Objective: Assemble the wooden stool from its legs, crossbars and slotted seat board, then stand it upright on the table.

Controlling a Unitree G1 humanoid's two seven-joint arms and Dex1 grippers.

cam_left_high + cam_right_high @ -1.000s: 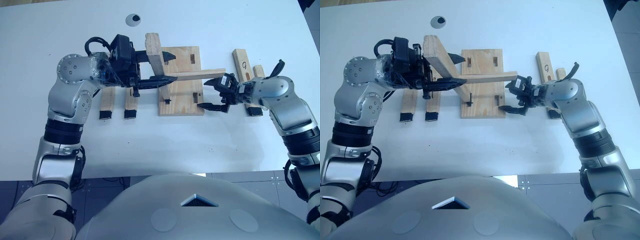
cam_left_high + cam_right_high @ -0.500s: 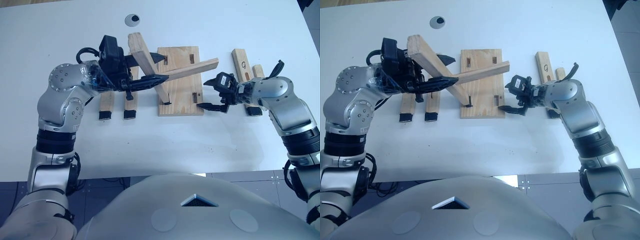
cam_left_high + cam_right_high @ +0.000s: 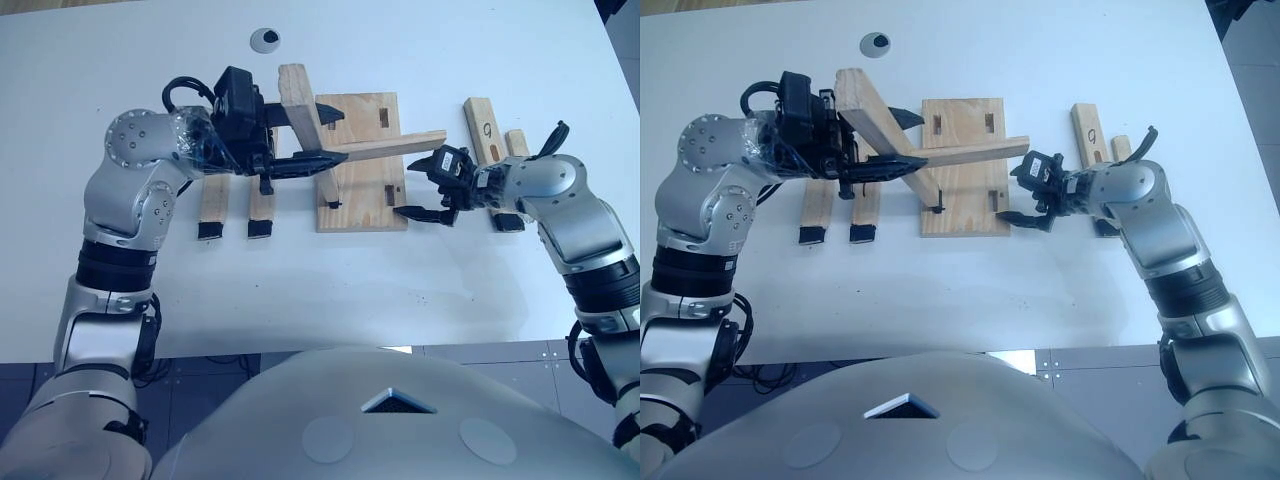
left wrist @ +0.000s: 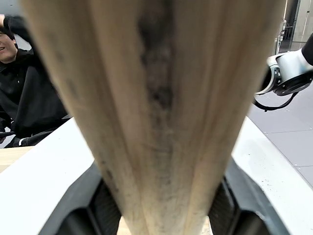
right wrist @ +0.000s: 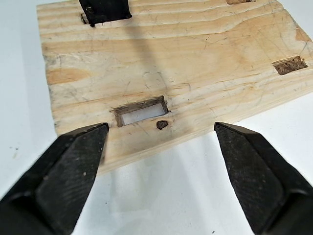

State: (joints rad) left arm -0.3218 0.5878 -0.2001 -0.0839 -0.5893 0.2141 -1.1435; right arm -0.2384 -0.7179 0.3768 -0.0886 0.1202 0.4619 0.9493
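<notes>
— Where is the seat board sitting?
— Your seat board [image 3: 370, 185] is lying flat in the middle of the desk [image 3: 420, 40], slots facing up.

— And the leg?
— Your left gripper [image 3: 340, 134] is clenching a leg [image 3: 305, 100] and holding it slanted over the board's left side. The leg's dark lower end is reaching down to the board's near left slot; I cannot tell whether it is seated there. A crossbar [image 3: 395, 148] is sticking out of the leg toward your right, hanging above the board, with its free tip just beside your right gripper [image 3: 420, 186].

— What is that right gripper doing?
— It is hovering, released, at the board's right edge, with its fingers spread wide. From its wrist, the near right slot [image 5: 142, 108] is showing between the two fingers.

— Anything lying around it?
— Two spare legs [image 3: 212, 205] are lying side by side left of the board, under your left arm. Two more wooden pieces [image 3: 484, 125] are lying right of the board, beyond your right gripper. A small dark disc [image 3: 266, 39] is resting at the desk's far side.
</notes>
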